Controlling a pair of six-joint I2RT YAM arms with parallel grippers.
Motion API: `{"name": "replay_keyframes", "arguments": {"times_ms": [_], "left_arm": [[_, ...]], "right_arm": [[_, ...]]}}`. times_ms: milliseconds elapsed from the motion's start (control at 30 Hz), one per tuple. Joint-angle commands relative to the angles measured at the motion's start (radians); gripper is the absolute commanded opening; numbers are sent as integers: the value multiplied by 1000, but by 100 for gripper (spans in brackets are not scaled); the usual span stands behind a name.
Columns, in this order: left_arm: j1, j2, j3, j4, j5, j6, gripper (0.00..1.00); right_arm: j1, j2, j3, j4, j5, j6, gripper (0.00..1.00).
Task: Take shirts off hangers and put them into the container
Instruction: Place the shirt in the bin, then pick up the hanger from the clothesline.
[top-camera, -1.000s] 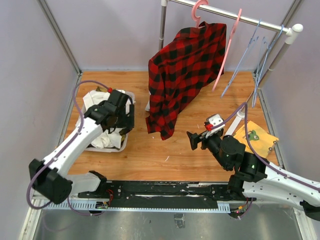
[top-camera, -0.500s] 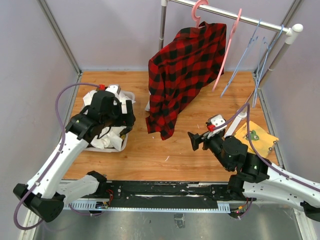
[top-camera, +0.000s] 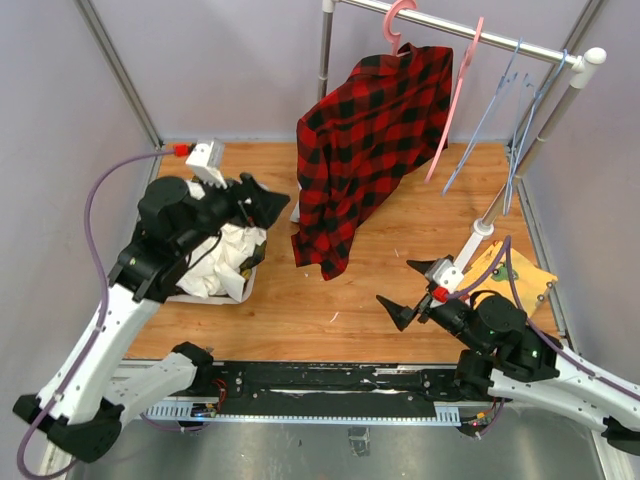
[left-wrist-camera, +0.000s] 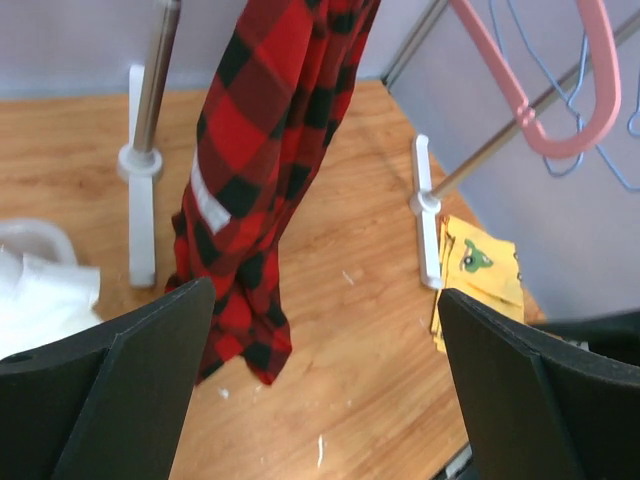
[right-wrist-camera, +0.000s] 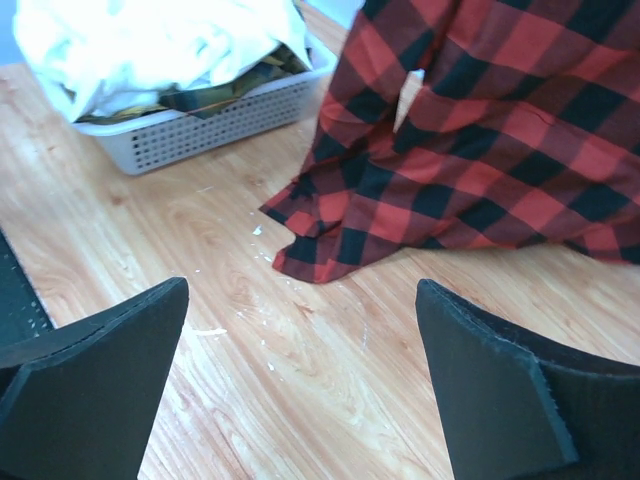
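The top external camera looks down on the whole table (top-camera: 340, 300) from high behind. The wrist cameras look out between their fingers (left-wrist-camera: 110, 380); both frame the red-and-black plaid shirt (right-wrist-camera: 500, 150) ahead.

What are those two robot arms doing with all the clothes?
They are taking shirts off hangers and putting them into the white laundry basket. The basket already holds a pile with a white shirt on top. One red-and-black plaid shirt hangs from a pink hanger on the rail. The other pink hanger and the thin blue hangers are bare. The left gripper and the right gripper are both open and empty, facing that shirt.
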Motion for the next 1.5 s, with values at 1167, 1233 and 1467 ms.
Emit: {"name": "replay_keyframes", "arguments": {"times_ms": [1167,1233,1467], "left_arm": [[7,993,1025,4,275,108,35],[7,986,1021,3,284,110,25],[7,957,973,77,332,66,1]], "right_arm": [[0,207,121,-81,-22,83,98],[0,205,122,-82,-15,89,98],[0,185,116,-82,14,111,98]]}}
